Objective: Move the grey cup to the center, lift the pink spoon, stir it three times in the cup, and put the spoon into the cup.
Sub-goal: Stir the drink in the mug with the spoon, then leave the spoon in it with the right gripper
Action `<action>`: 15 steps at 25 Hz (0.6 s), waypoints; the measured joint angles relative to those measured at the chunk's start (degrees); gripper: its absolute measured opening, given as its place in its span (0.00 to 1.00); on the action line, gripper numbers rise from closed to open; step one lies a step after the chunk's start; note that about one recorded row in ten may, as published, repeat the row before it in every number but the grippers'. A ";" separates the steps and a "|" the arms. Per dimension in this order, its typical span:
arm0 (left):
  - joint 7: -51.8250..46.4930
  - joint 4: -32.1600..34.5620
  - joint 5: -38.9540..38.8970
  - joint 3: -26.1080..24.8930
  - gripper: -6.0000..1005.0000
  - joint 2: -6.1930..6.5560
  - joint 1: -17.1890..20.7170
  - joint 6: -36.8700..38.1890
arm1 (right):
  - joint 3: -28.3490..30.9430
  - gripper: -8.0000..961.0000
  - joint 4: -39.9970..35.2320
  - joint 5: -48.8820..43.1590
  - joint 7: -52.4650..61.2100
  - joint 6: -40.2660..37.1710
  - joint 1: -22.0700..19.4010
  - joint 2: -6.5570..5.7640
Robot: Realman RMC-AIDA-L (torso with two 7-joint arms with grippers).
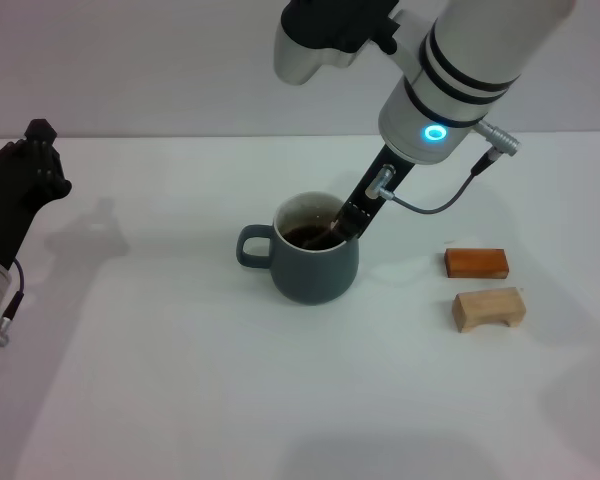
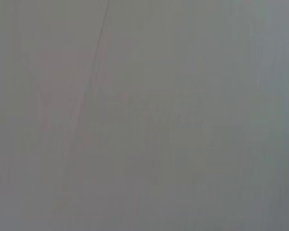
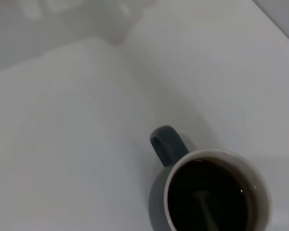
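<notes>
The grey cup (image 1: 315, 272) stands near the middle of the table with its handle toward my left and dark liquid inside. My right gripper (image 1: 352, 226) reaches down at a slant to the cup's right rim, shut on the pink spoon (image 1: 327, 236). The spoon's metal end dips into the liquid, and its pink handle is hidden by the fingers. The right wrist view looks down into the cup (image 3: 157, 204), where the spoon's neck (image 3: 203, 206) shows under the dark surface. My left gripper (image 1: 25, 185) is parked at the table's far left edge.
An orange-brown wooden block (image 1: 476, 262) and a pale arch-shaped wooden block (image 1: 489, 308) lie to the right of the cup. The right arm's cable (image 1: 450, 200) hangs above the table between cup and blocks. The left wrist view shows only a blank grey surface.
</notes>
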 joint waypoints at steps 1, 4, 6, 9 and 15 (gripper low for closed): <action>0.00 0.00 0.00 0.00 0.00 0.00 0.00 0.00 | -0.06 0.18 -0.12 -0.13 0.01 -0.08 0.11 0.00; -0.17 0.02 0.04 0.08 0.00 0.01 0.41 0.83 | -0.32 0.18 -0.26 -0.75 0.09 -0.37 0.29 0.00; -0.17 0.02 0.05 0.09 0.00 0.05 0.44 0.94 | -0.88 0.19 -0.15 -1.09 0.28 -0.49 0.29 0.02; -0.17 0.08 0.05 0.15 0.00 0.09 0.46 1.18 | -1.57 0.19 -0.07 -1.23 0.87 -0.49 0.32 0.04; -0.17 0.10 0.04 0.27 0.00 0.17 0.53 1.37 | -1.67 0.38 1.05 -1.42 1.27 -1.63 0.40 0.08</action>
